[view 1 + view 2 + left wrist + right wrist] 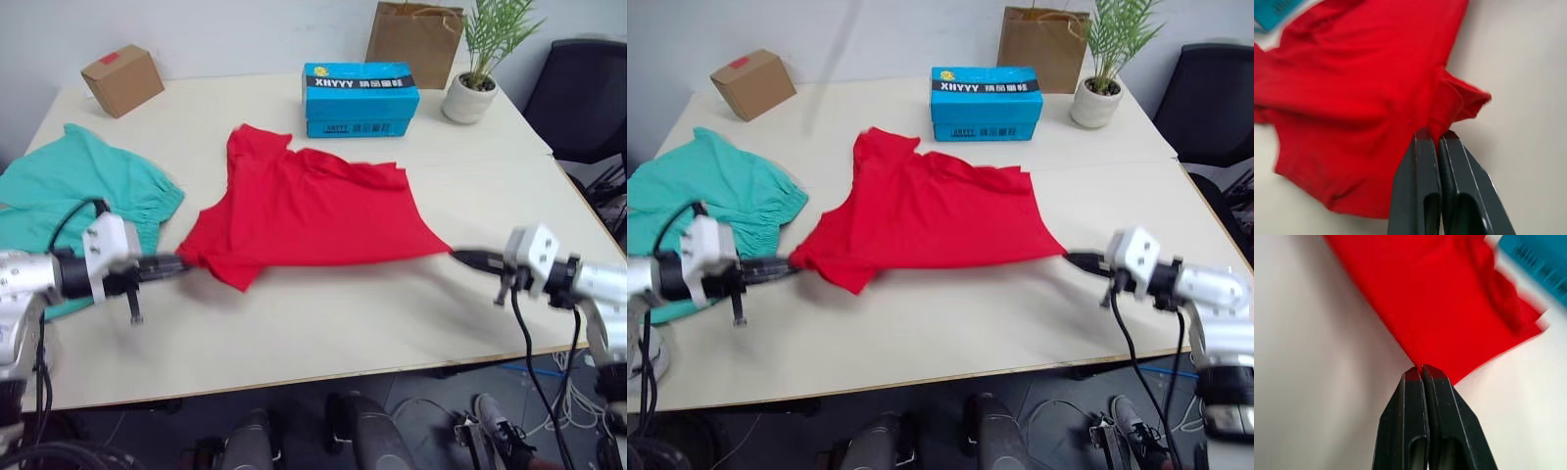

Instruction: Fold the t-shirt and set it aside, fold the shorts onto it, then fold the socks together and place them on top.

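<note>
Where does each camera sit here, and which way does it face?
Left eye, right eye: on the head, facing down over the table; both arms show, and the shorts.
Left wrist: along the left gripper, shut on the t-shirt.
Right wrist: along the right gripper, shut on a t-shirt corner.
All share the t-shirt.
</note>
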### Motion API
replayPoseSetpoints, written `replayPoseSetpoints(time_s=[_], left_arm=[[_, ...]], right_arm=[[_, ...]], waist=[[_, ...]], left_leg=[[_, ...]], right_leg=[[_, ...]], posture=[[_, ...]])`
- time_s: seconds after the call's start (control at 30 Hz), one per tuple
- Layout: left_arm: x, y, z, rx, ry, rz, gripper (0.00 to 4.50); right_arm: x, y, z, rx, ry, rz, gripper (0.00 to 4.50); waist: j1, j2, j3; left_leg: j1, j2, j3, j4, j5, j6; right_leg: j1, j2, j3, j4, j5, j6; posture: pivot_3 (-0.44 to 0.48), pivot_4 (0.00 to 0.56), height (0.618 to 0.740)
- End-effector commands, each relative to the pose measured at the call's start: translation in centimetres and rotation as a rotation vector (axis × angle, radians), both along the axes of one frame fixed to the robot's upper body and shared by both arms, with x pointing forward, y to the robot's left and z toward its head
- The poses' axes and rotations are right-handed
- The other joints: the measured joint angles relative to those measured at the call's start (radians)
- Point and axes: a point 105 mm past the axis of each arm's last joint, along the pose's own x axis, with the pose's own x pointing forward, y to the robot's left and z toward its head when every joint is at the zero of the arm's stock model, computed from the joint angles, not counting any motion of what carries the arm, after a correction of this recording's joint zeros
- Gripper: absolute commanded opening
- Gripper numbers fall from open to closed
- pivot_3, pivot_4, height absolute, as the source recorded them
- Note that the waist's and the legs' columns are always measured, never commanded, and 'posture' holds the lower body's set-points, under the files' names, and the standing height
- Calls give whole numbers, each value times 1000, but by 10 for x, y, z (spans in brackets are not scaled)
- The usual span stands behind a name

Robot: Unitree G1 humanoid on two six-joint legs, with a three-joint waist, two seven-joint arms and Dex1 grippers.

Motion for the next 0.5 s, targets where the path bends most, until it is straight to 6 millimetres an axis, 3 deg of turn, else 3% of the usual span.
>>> replayPoseSetpoints(time_s=[0.03,0.1,0.27,0.43,0.5], left_arm=[[-19,-6,-5,53,45,-27,0],[-27,-5,-16,72,91,-32,0],[-36,-7,-20,49,144,-40,0],[-62,-5,-33,59,340,-67,0],[-72,-1,-37,68,414,-67,0]], right_arm=[[-11,-10,16,-33,-25,7,21],[-17,-12,11,-45,12,12,21],[-17,-20,11,-34,33,-34,21],[-58,-18,-14,-54,377,49,21],[-61,-20,-15,-59,402,29,21]], waist=[[-1,0,0],[-4,0,0],[1,-1,-1],[16,0,-1],[17,0,-1]], left_leg=[[4,0,0,-1,0,0],[8,-1,0,-3,-5,0],[11,-2,-3,-11,-1,-2],[11,-2,-5,-15,1,-6],[11,-1,-6,-14,0,-6]], right_leg=[[4,0,0,-1,0,0],[7,-1,1,-3,-1,-2],[8,0,1,-4,-1,-4],[6,1,-1,-1,-8,-6],[6,1,-1,0,-11,-5]], posture=[[0,150,740],[0,150,740],[0,150,740],[0,150,740],[0,150,740]])
